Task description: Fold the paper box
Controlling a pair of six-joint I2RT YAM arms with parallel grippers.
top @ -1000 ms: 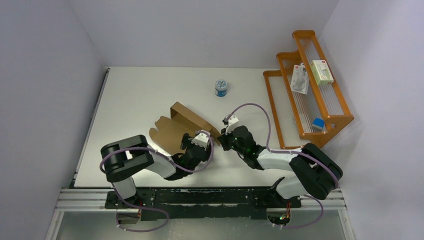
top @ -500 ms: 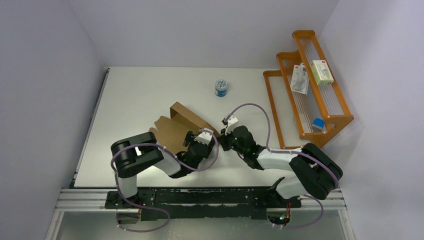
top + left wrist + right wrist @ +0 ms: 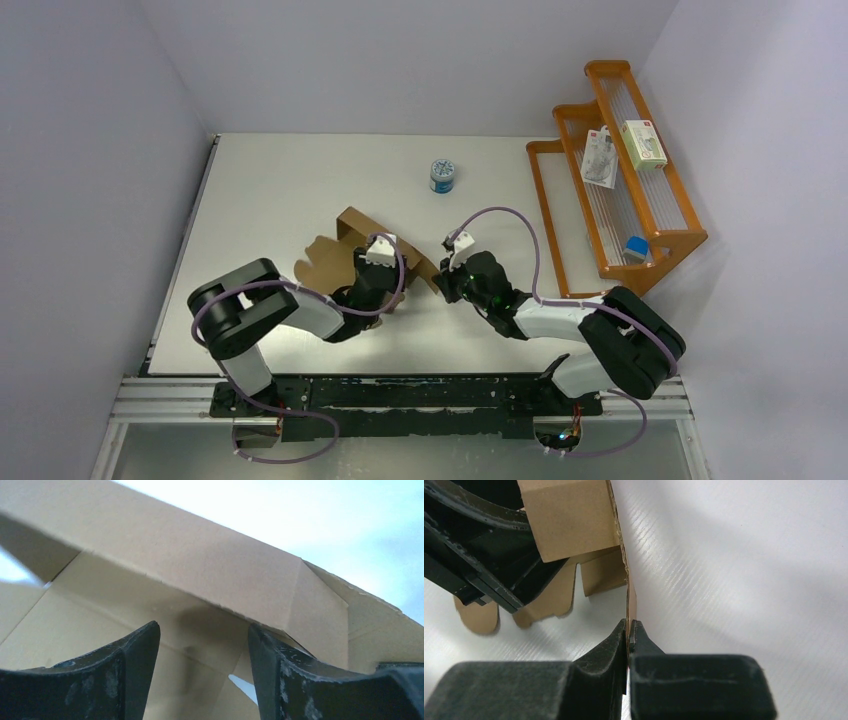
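The paper box [image 3: 322,262] is a partly raised brown cardboard sheet at the table's middle, with one wall standing and scalloped flaps lying flat to the left. My left gripper [image 3: 368,262] is over the sheet. In the left wrist view it is open [image 3: 202,650], its fingers [image 3: 130,670] apart and facing the inner cardboard panels [image 3: 200,565]; they grip nothing. My right gripper [image 3: 441,276] is at the box's right end. In the right wrist view it is shut [image 3: 628,635] on the thin edge of an upright cardboard panel [image 3: 569,520].
A blue-and-white round tin [image 3: 443,176] stands behind the box. An orange stepped rack [image 3: 660,235] is at the right, holding white packages [image 3: 643,143] and a small blue item [image 3: 634,247]. Walls close in the table on the left, back and right.
My left gripper has moved back and to the left, from the box's near right corner to over its inside. The right gripper has kept its hold and place.
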